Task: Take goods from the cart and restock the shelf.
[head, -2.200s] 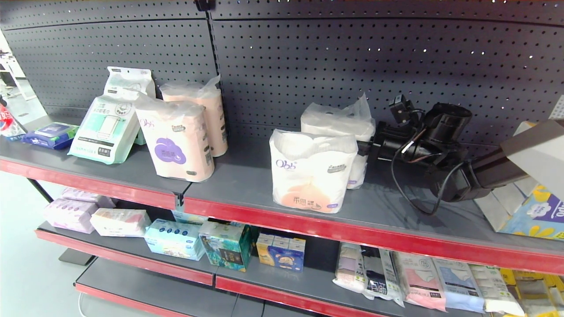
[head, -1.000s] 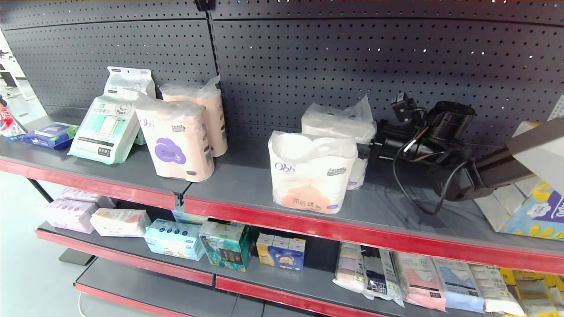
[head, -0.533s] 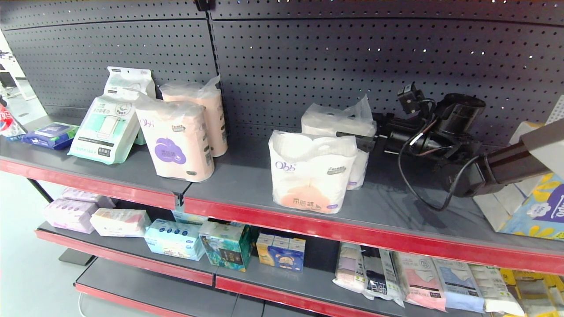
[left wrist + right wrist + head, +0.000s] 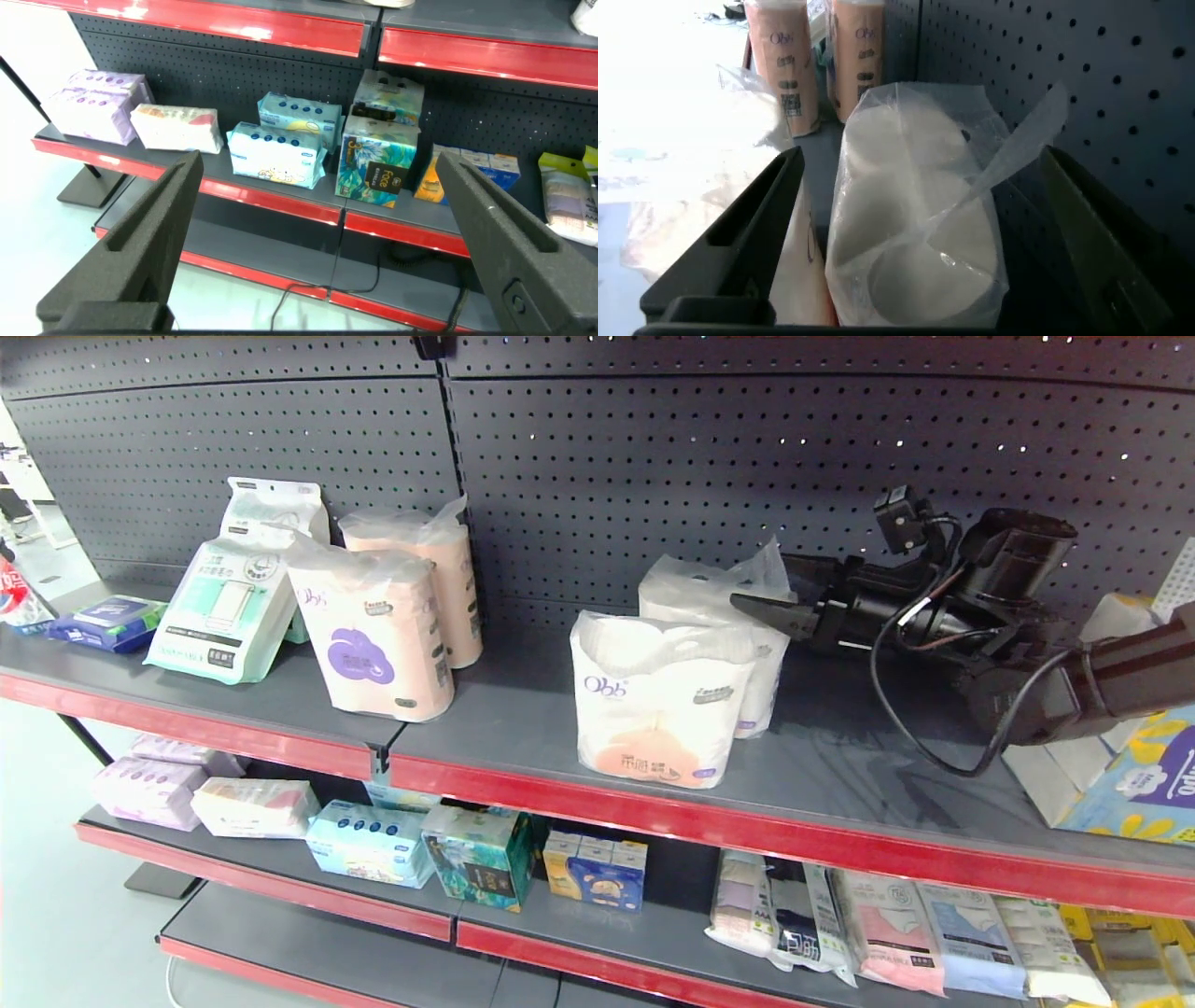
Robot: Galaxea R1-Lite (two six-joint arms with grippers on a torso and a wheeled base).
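Note:
Two white roll-paper packs stand on the upper shelf (image 4: 840, 761), one at the front (image 4: 658, 695) and one behind it (image 4: 709, 590) against the pegboard. My right gripper (image 4: 764, 582) hovers open at the top right of the rear pack. In the right wrist view the rear pack (image 4: 915, 252) sits just ahead of the right gripper (image 4: 920, 161), in the gap between its spread fingers. My left gripper (image 4: 320, 164) is open with nothing in it, low down, facing the lower shelf (image 4: 280, 201).
Two pink roll packs (image 4: 378, 625) and a green pouch (image 4: 224, 611) stand further left on the upper shelf. A flowered tissue pack (image 4: 1134, 775) sits at the right end. Tissue boxes (image 4: 378, 154) and several flat packs (image 4: 887, 933) line the lower shelf.
My right gripper has risen and opened wider beside the rear white pack. The pack stays standing on the shelf.

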